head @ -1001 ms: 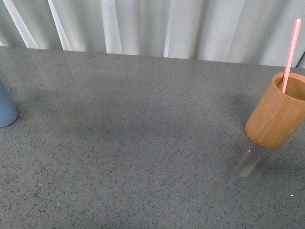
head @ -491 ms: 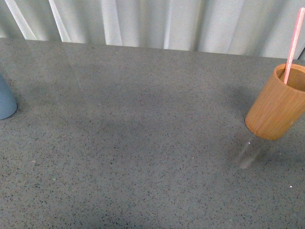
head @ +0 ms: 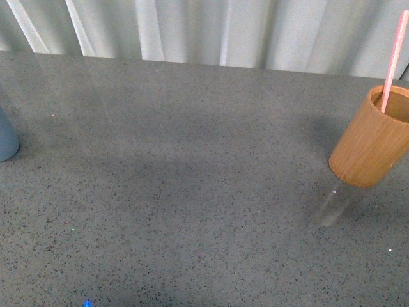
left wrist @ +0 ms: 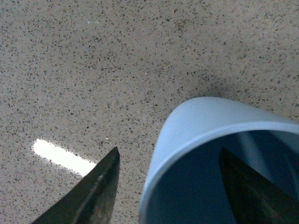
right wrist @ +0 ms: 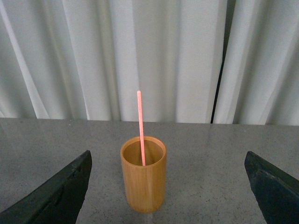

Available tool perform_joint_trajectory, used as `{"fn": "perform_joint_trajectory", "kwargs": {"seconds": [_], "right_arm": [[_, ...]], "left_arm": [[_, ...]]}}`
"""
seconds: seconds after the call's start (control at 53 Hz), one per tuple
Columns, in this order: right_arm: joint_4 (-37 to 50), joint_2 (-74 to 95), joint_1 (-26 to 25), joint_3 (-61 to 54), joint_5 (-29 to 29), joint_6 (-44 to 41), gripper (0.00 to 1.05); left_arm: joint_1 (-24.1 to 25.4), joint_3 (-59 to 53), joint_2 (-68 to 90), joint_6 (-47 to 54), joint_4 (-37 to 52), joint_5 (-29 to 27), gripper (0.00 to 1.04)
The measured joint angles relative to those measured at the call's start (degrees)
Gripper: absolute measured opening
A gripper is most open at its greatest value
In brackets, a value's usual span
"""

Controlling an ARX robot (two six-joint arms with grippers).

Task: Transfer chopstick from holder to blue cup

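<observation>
Speckled grey stone tabletop [head: 192, 192] across the whole foreground, faintly glossy, with a bright streak of glare [left wrist: 62, 156] in the left wrist view. Behind, along the far edge, pleated white curtain [head: 211, 29] — a dark gap [right wrist: 219, 60] between two panels.

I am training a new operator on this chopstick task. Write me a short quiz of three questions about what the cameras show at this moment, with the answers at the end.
1. True or false: the thin pink chopstick lies flat on the grey speckled table.
2. Choose one. In the right wrist view, the round bamboo holder is: A) seen between the spread fingers of the right gripper, untouched; B) clamped by them; C) tipped on its side.
3. Fill in: in the front view, the light blue cup stands at the picture's far ____ edge.
Key: 1 false, it stands in the holder; 2 A; 3 left.
</observation>
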Motion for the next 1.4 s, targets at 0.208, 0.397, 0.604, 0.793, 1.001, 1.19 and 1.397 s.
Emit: {"fn": "perform_joint_trajectory", "kwargs": {"seconds": [0.208,0.397,0.604,0.793,1.001,1.19,1.397], "right_arm": [[0.00,0.00,0.00,0.00,0.00,0.00,0.95],[0.00,0.00,0.00,0.00,0.00,0.00,0.95],[0.00,0.00,0.00,0.00,0.00,0.00,0.95],[0.00,0.00,0.00,0.00,0.00,0.00,0.95],[0.00,0.00,0.00,0.00,0.00,0.00,0.95],[0.00,0.00,0.00,0.00,0.00,0.00,0.95],[0.00,0.00,0.00,0.00,0.00,0.00,0.95]], "left_arm": [[-0.72,0.83,0.00,-1.16,-0.76,0.42,0.33],[-0.63,1.33,-0.02,-1.14,-1.68,0.11,0.03],[-0.96,1.40,-1.14,-0.79,-2.67,0.92,0.03],[-4.63,0.11,-5.92,-1.03,-4.15,3.98,0.03],[-16.85,-0.50,-11.82,-2.78,-6.82,6.91,0.03],[-31.21,0.96,-11.98,-4.02,-10.67,7.80,0.03],[-40.02,4.61,-8.31,-2.60,-12.63,3.39,0.03]]}}
